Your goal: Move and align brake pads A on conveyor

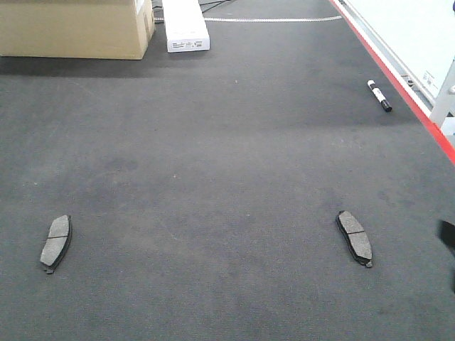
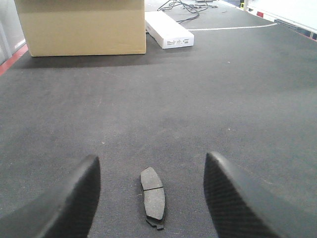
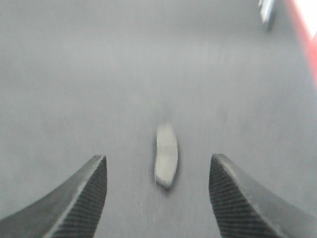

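Grey brake pads (image 1: 56, 243) apart on conveyor (image 1: 227, 142)

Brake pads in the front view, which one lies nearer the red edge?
The right-hand pad, on the same side as the red edge and the marker; the other pad lies far left.

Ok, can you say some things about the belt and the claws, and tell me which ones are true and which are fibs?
1. Two pads lie on the conveyor: the left brake pad and the right brake pad. True.
2. The left claw is squeezing a pad. False: it is open, and the left brake pad lies untouched on the conveyor.
3. A cardboard box sits beside a white box. True.
4. The marker pen lies between the two pads. False: it lies farther off, near the red edge.
5. The right claw is open. True.
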### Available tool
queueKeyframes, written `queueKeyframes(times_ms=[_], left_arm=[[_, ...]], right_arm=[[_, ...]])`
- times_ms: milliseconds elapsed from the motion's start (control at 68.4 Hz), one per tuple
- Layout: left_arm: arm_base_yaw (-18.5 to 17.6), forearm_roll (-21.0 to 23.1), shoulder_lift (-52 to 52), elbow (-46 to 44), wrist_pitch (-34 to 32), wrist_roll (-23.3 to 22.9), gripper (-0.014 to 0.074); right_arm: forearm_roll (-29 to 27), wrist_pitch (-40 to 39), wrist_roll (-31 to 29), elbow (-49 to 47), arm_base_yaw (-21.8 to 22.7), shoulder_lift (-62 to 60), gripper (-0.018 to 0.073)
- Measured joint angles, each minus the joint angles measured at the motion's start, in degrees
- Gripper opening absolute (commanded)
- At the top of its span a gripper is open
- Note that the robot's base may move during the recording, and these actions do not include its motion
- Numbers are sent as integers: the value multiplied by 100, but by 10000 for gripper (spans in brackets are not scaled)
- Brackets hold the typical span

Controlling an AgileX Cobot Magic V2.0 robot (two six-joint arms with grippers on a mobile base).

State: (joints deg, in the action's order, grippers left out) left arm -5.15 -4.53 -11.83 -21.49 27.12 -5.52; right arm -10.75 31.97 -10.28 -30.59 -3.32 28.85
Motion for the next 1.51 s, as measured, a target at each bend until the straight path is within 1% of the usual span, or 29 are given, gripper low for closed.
queueKeyframes(times_ms=[73,176,278,351,439,600,1507], left_arm=[[0,0,0,0,0,0,429],[0,0,0,0,0,0,429],[0,0,0,0,0,0,429],[0,0,0,0,0,0,429],[0,0,0,0,0,0,429],[0,0,0,0,0,0,429],[0,0,0,0,0,0,429]], right_arm=[[-7,0,15,273,0,-869,423],[-9,75,88,561,0,-1753,423],[-9,222,96,817,0,-2147,423],[-9,198,26,999,0,-2171,423],[-9,-12,2,1143,0,-2171,423],[-9,-233,2,1151,0,-2171,423],[-9,-250,12,1151,0,-2171,423]])
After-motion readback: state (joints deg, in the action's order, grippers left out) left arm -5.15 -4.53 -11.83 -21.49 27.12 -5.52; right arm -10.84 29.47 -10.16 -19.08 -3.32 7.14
